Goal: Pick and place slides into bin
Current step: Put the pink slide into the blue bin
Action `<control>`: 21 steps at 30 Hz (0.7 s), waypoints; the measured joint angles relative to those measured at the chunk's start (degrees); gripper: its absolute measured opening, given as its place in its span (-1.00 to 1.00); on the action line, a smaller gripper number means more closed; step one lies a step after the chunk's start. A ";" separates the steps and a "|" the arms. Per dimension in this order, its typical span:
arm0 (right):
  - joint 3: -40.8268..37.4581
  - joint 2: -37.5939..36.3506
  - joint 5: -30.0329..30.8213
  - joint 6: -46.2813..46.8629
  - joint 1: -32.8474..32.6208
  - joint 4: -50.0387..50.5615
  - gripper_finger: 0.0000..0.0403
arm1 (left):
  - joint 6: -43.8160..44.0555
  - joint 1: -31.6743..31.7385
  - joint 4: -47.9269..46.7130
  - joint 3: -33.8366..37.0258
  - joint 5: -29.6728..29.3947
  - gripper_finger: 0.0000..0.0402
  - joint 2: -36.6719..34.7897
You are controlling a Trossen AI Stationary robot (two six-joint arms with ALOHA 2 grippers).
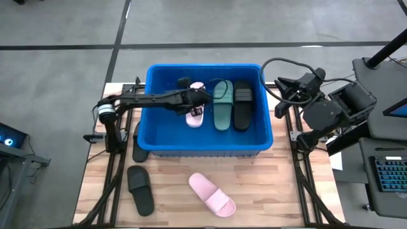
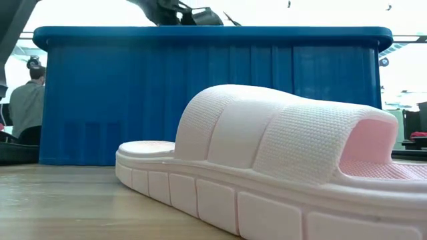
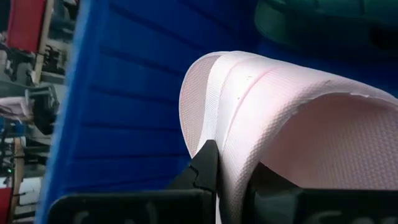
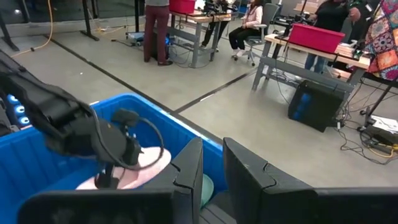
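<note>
Left pincer (image 1: 196, 102) reaches over the bin (image 1: 152, 137) in the high view, clamped on a light pink slide (image 1: 194, 113) held inside it, beside a dark green slide (image 1: 222, 105) and a black slide (image 1: 242, 104) lying on the bin floor. We read this as the placing step. Left on the worktop (image 1: 267, 191): a second pink slide (image 1: 212, 194), a black one (image 1: 140, 189), and another dark one (image 1: 139, 142) partly hidden by the bin's left wall. Right pincer (image 1: 284, 86) waits at the bin's right edge.

Low view: the second pink slide up close, bin wall behind.

Left wrist view: fingers (image 3: 202, 168) pinch the pink slide's edge.

Right wrist view: own fingers (image 4: 189, 165) nearly shut, holding nothing.

Next, we think: let go of the slide, lift clear, go for a worktop slide.
</note>
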State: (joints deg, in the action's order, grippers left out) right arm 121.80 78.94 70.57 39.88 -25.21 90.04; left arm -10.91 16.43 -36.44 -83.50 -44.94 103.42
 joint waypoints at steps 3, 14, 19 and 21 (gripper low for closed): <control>0.00 -0.28 0.01 -0.48 0.01 0.00 -0.73 | 0.37 0.00 0.58 -0.16 -0.18 -1.00 2.18; 0.00 -0.55 0.01 -0.92 0.02 -0.02 -0.73 | 1.30 0.65 8.35 -0.18 -0.95 -1.00 9.30; 0.00 -0.55 0.00 -0.92 0.00 -0.02 -0.73 | 0.13 1.31 9.92 -0.31 -1.00 -1.00 12.45; 0.00 -0.55 0.00 -0.91 0.01 -0.02 -0.73 | -0.03 1.52 11.10 -0.31 -1.00 -1.00 13.49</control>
State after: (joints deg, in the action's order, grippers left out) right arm 121.80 78.39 70.57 38.97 -25.20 90.02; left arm -10.93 17.95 -25.34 -83.81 -45.95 116.91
